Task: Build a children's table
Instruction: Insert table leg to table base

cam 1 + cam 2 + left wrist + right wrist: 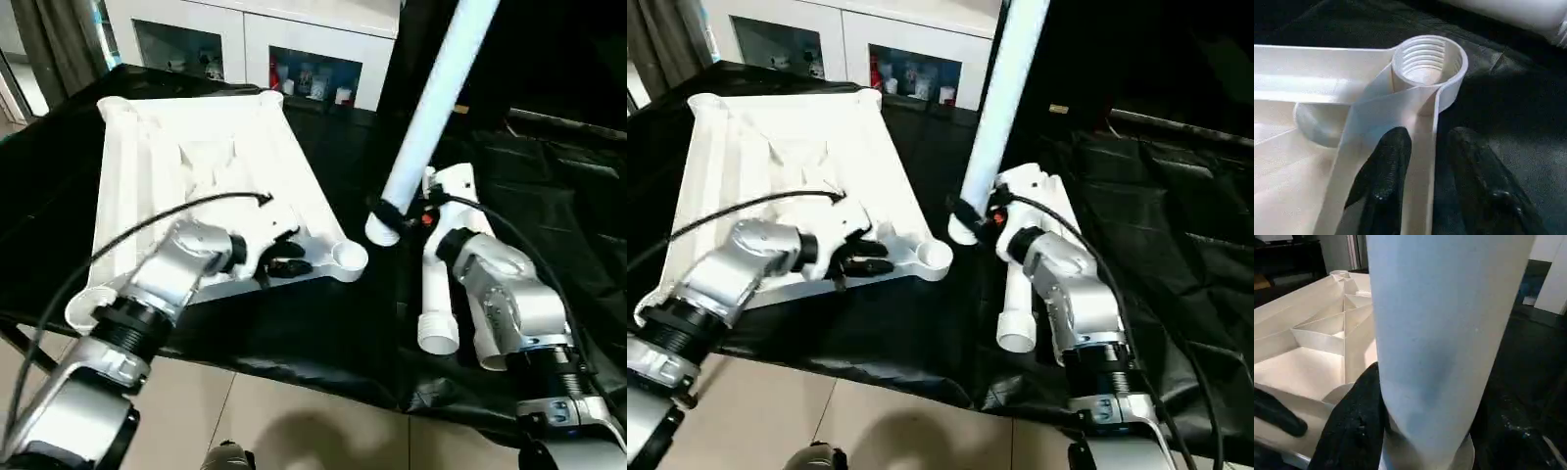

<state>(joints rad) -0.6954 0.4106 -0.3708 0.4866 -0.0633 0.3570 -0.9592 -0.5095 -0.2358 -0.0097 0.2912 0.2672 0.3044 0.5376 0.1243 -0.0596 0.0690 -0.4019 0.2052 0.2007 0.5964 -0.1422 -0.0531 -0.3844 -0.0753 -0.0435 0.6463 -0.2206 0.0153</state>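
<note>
Tabletop [196,166]: white, ribbed side up, lying on the black-draped work table [333,323], near corner toward the robot. Corner socket [349,257]: round, threaded inside, empty, at that near corner. Left gripper [279,257]: at the tabletop's near edge just beside the socket; in the left wrist view its fingers [1386,186] straddle the rim wall, one on the inside, one outside, narrowly spread; whether they press on the rim cannot be told. Right gripper [392,217]: closed around the lower end of a leg [431,108], which rises steeply up and away, its threaded end hanging just beside the socket and apart from it. Spare legs [439,294]: lying on the cloth under the right arm, well clear of the tabletop. Step in hand, by judgement: fitting a first leg, with the left gripper steadying the tabletop and the right bringing the leg to the socket. Next move calls for: bringing the leg upright over the socket, centring its end on the opening, lowering it in and turning it to catch the thread while the tabletop is kept from sliding.
</note>
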